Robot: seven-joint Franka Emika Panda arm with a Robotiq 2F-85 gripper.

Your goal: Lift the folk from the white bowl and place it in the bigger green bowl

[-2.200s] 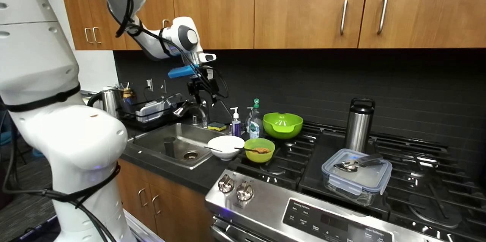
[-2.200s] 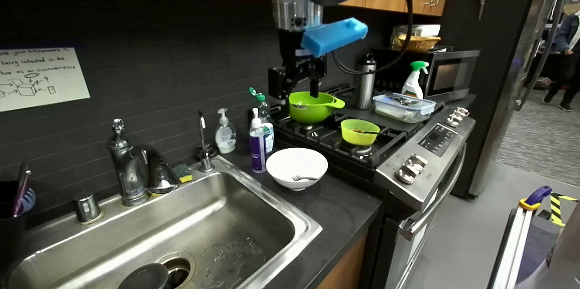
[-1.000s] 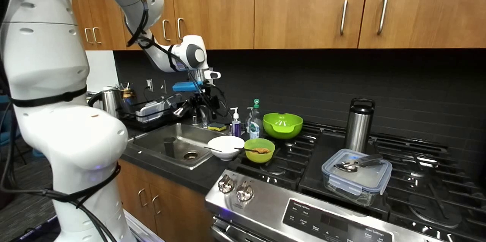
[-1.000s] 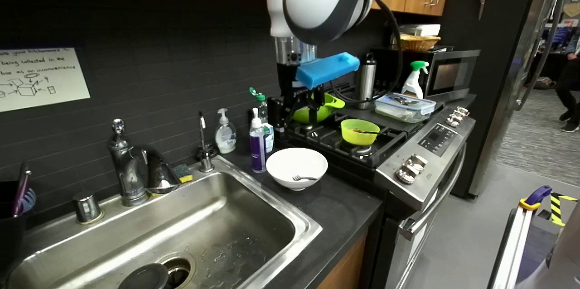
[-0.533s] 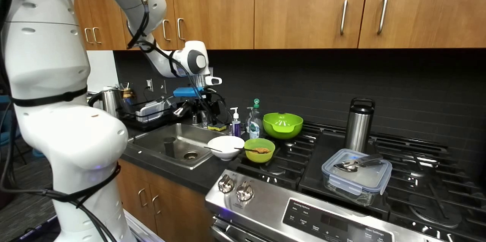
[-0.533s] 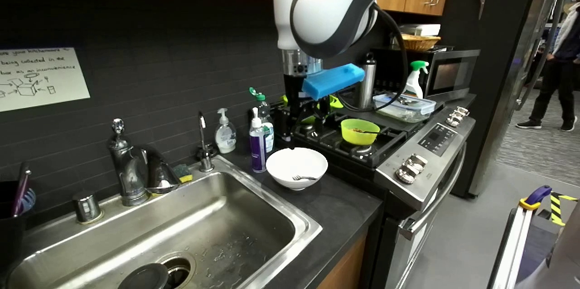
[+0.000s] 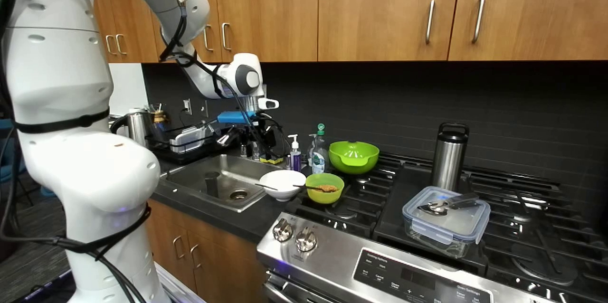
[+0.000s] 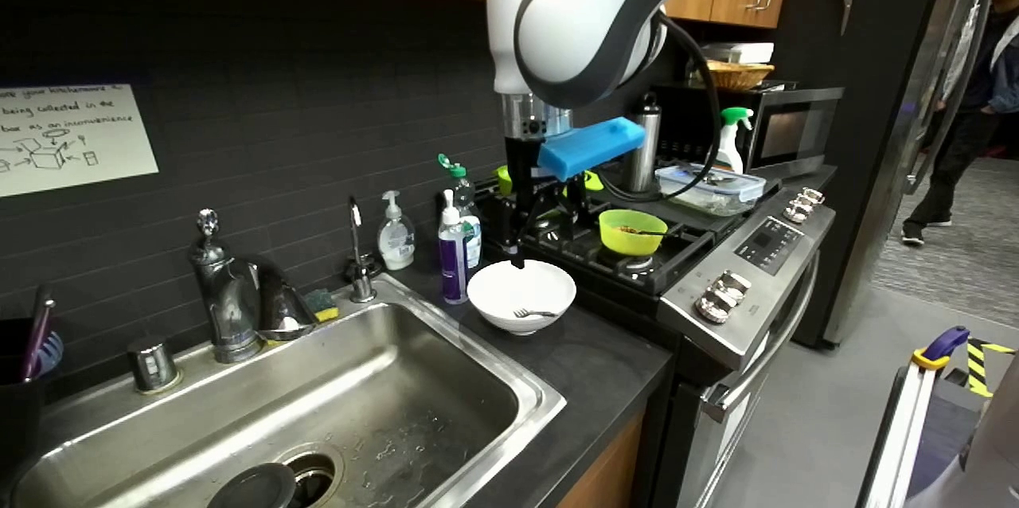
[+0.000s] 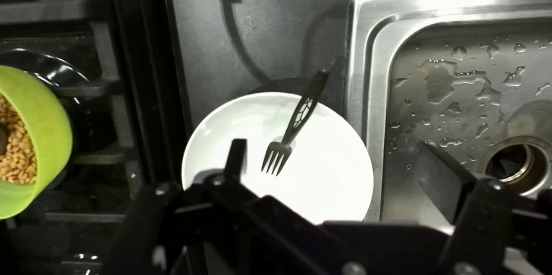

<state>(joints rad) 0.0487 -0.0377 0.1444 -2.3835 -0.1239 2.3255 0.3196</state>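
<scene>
On the counter (image 9: 202,46), the white bowl (image 9: 321,165) holds the fork (image 9: 290,133) — the gripper (image 9: 334,154) gapes wide, empty.

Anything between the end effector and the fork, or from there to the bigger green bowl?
Nothing visible between end effector and fork. Toward the bigger green bowl, nothing appears in line, though the green-capped bottle and smaller green bowl seem to flank the path.

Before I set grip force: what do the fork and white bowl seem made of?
Fork: probably dark, low-sheen plastic; its pierced handle looks moulded, though metal isn't ruled out.
White bowl: perhaps glazed ceramic, smooth and evenly white; plastic could look alike.
</scene>
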